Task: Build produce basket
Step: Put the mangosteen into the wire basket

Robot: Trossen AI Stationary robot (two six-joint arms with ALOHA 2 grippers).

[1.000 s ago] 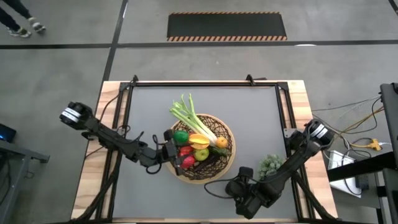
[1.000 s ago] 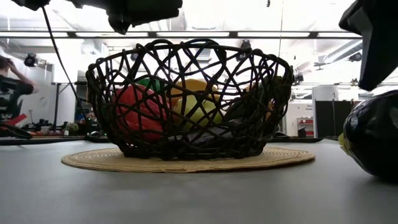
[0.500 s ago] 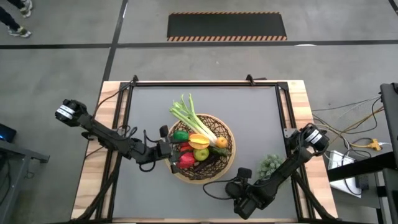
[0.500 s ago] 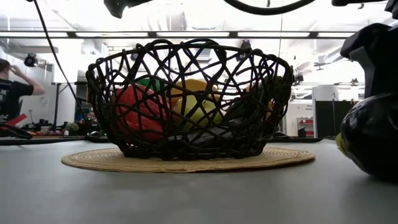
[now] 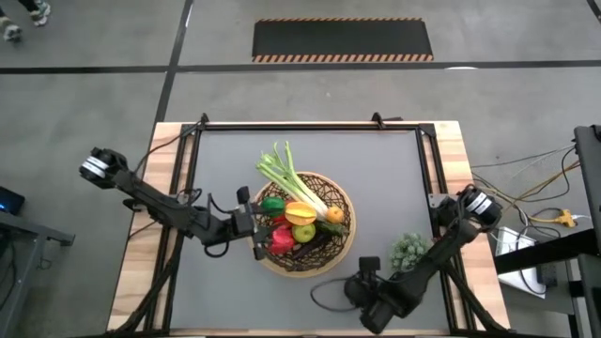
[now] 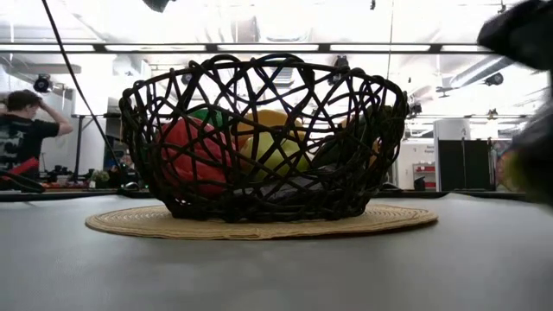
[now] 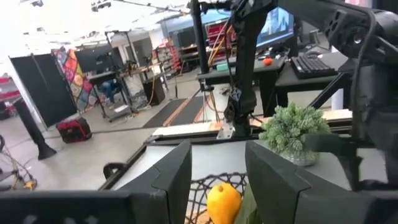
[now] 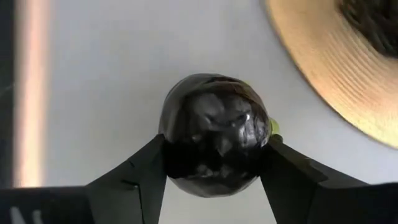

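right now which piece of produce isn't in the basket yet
The dark eggplant: it sits between the right gripper's fingers, outside the basket.

1 basket (image 5: 342,230), 1 leek (image 5: 285,175), 1 red pepper (image 5: 282,237), 1 eggplant (image 8: 214,134), 1 plant (image 5: 408,249)

Basket (image 5: 305,223) sits mid tabletop (image 5: 376,169), heaped with produce; leek (image 5: 286,178) sticks out over the rim toward 11 o'clock, blocking approach there. Left gripper (image 5: 252,223) crowds the rim at 9 o'clock. Right gripper (image 5: 368,282) at 5 o'clock, fingers against the eggplant (image 8: 214,134), near the tan rim. Green plant (image 5: 408,249) stands at 4 o'clock. Far half of the tabletop, 12 to 3 o'clock, is bare grey.
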